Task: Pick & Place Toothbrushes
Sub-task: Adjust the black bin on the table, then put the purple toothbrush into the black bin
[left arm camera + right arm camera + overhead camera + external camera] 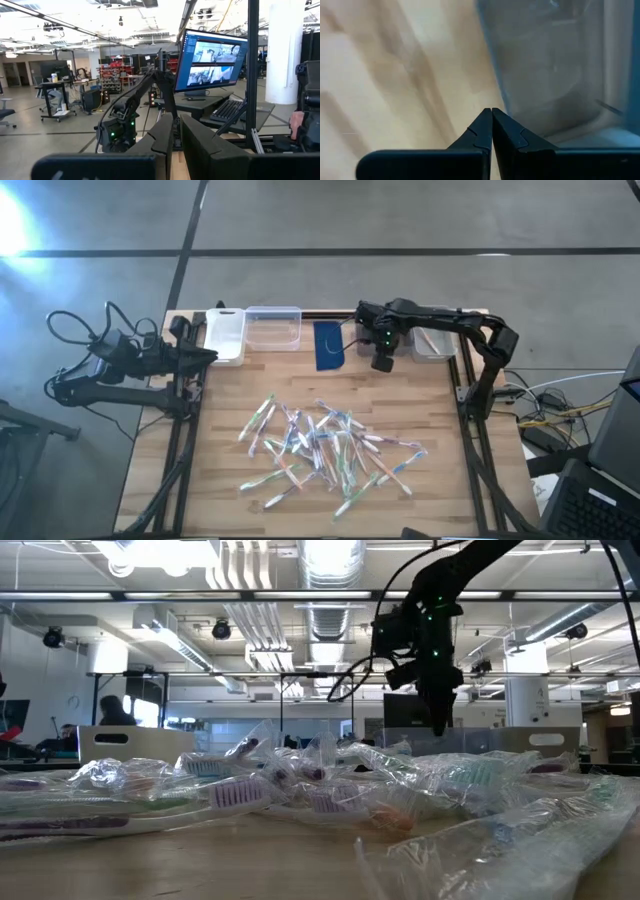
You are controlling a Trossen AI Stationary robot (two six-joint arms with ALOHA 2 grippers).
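The right gripper [382,364] hangs clenched and empty near the dark blue rectangular pad [329,345]. The thin plastic-wrapped toothbrushes [325,450] lie heaped mid-table. Probably it should spread its jaws first, then target one loose brush at the pile's edge. The left gripper [208,355] is parked at the table's left edge, nearly closed, holding nothing.

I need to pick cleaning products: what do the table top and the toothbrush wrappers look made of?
Table top: apparently wood, pale planks with visible grain, matte. Toothbrushes: each seems sealed in thin clear plastic film, crinkled and glossy in the low view; handles look like plastic.
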